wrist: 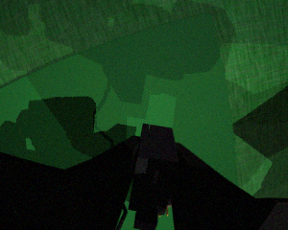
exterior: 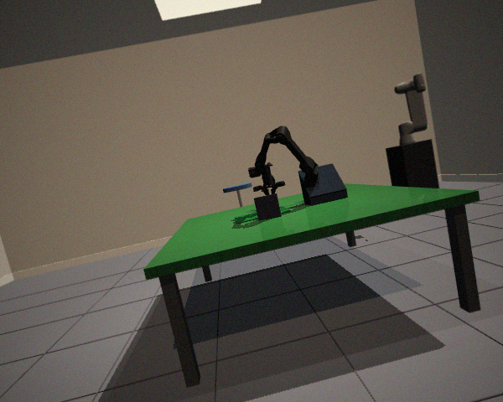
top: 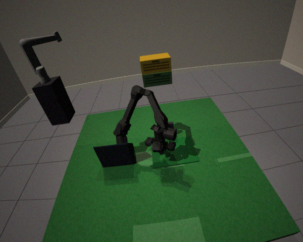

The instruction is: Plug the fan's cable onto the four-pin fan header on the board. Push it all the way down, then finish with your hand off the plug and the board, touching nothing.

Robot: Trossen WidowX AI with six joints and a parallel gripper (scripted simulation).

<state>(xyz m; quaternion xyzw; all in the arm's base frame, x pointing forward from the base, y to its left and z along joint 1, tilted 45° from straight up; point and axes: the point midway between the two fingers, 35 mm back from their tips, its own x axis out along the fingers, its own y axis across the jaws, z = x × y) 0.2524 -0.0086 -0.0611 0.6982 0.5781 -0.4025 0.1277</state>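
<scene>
My gripper points down over the green board and is shut on the dark plug of the fan's cable. The plug shows between the two black fingertips in the wrist view. A thin dark stretch of cable shows left of the fingers. The coloured pins of the fan header show low in the wrist view, partly covered by dark parts in front of them. The view is too dark to tell whether the plug touches the header.
A dark slanted box stands by the arm's base. A yellow and green sign block shows behind the table. Another arm stands on a dark pedestal away from the table. Broad shadows cross the board.
</scene>
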